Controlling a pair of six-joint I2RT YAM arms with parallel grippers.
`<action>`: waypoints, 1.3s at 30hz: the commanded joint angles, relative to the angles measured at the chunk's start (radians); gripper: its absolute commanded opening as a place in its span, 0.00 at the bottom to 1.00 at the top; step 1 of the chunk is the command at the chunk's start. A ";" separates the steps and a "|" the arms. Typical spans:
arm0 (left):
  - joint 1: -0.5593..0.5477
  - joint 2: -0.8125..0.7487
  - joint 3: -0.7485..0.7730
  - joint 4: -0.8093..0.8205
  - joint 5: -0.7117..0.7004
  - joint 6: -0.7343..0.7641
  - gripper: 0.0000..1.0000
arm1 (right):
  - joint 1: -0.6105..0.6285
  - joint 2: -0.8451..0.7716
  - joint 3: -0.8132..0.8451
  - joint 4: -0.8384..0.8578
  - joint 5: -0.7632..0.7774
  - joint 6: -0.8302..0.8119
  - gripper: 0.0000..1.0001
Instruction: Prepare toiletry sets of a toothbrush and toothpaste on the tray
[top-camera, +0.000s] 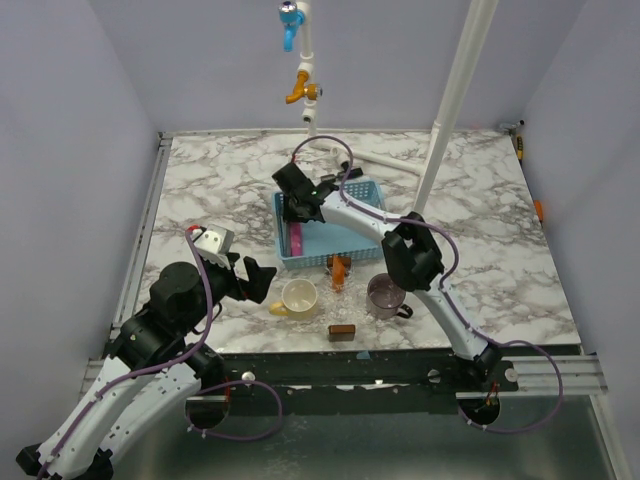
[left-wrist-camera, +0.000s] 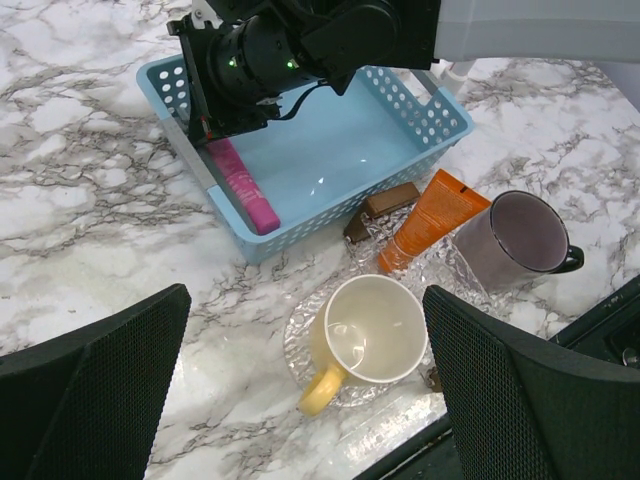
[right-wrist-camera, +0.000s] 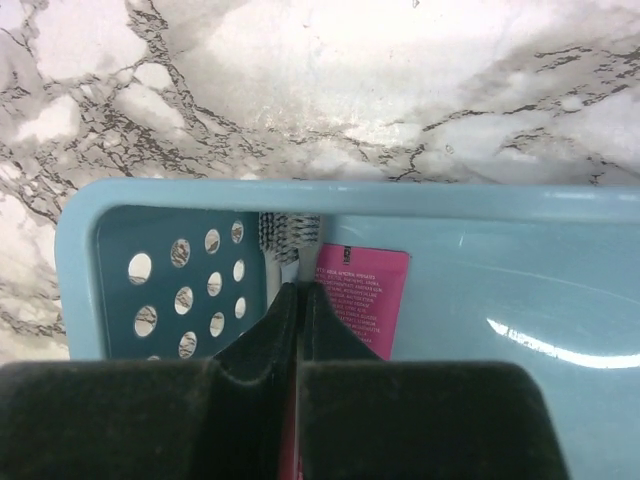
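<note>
Toothbrush (right-wrist-camera: 283, 245) is pinched by the right gripper (right-wrist-camera: 301, 292) inside the blue basket (right-wrist-camera: 400, 198).

Bright, even light; faint glare.

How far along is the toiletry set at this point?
Done: the orange toothpaste rests on the clear tray, between the yellow cup and the purple mug. In hand: the right gripper is shut inside the blue basket, seemingly pinching the toothbrush. Left: carrying the brush to the tray. The left gripper hangs open.

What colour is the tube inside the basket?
The tube is pink; left wrist view shows it best.
</note>
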 joint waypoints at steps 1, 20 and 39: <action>0.001 0.002 -0.010 0.014 -0.016 0.016 0.99 | 0.000 -0.001 -0.067 -0.043 0.104 -0.060 0.00; 0.001 0.005 -0.010 0.011 -0.016 0.016 0.99 | 0.000 -0.298 -0.311 0.120 0.135 -0.022 0.00; 0.001 0.049 0.017 0.020 0.094 -0.038 0.99 | 0.002 -0.663 -0.591 0.321 0.190 -0.070 0.00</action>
